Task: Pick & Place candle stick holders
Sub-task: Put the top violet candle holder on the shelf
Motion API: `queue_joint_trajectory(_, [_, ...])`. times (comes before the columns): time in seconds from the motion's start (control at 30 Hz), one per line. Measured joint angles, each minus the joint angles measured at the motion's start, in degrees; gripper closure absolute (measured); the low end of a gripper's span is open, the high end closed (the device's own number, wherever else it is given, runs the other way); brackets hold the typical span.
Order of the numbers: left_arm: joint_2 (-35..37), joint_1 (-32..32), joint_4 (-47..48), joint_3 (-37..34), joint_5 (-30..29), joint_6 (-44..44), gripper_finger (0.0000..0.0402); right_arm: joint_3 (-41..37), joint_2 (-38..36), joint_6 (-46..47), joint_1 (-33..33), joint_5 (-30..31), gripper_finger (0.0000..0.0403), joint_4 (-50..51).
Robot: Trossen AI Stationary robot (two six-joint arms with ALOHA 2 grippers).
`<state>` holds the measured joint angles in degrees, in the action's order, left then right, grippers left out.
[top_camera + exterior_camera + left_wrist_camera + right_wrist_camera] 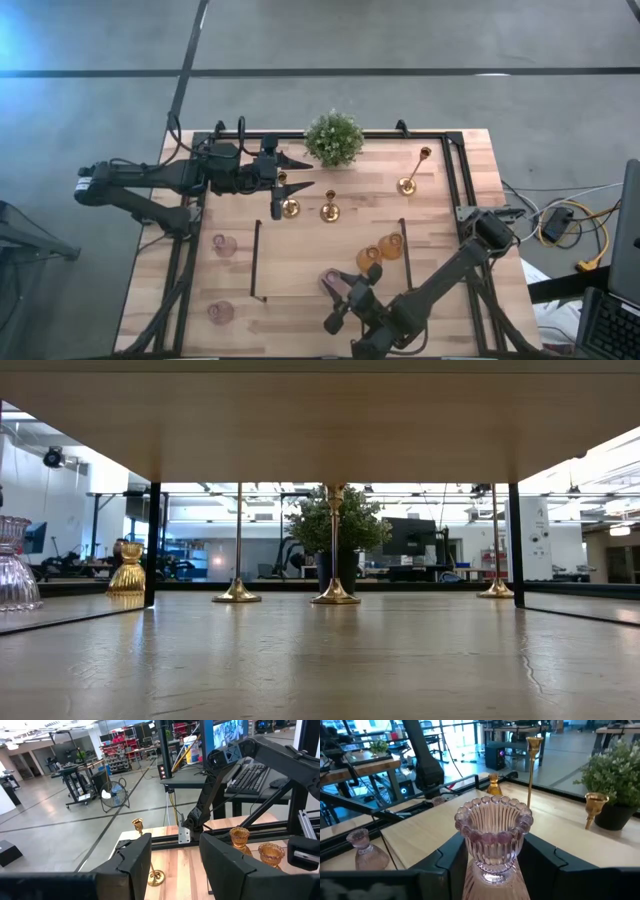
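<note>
Three gold candlesticks stand on their round bases on the wooden table: two at mid-table (290, 206) (329, 210) and one at the far right (408, 184). My left gripper (299, 174) is open and empty, hovering just beyond the left candlestick. Two amber cups (380, 251) stand right of centre, and two pink cups (224, 244) (220, 312) at the left. My right gripper (494, 851) is open near the front edge. Its fingers stand on either side of a third pink cup (494, 837), which stands upright on its foot. My right gripper's fingers (451, 862) come level from the table's near right and flank the pink cup's stem. I cannot tell whether they touch it. The cup's foot (492, 876) rests on the raised wooden shelf.
A bushy green potted plant (334, 138) stands at the far edge, between the candlesticks. A black metal frame (440, 133) runs round the table, and a thin black support holds up the wooden shelf's left end. The third pink cup stands between the left pink cups and the amber cups.
</note>
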<state>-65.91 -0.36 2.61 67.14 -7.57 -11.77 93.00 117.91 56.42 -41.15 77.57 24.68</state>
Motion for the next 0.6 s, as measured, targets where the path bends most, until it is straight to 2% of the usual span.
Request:
queue_joint_trajectory(0.47, [0.0, 0.0, 0.0, 0.0, 0.0, 0.0, 0.0229, 0.4, -0.1, -1.5, 0.6, 0.3, 0.0257, 0.1])
queue_joint_trajectory(0.6, [0.0, 0.0, 0.0, 0.0, 0.0, 0.0, 0.0229, 0.4, -0.1, -1.4, 1.0, -1.3, 0.0257, 0.2])
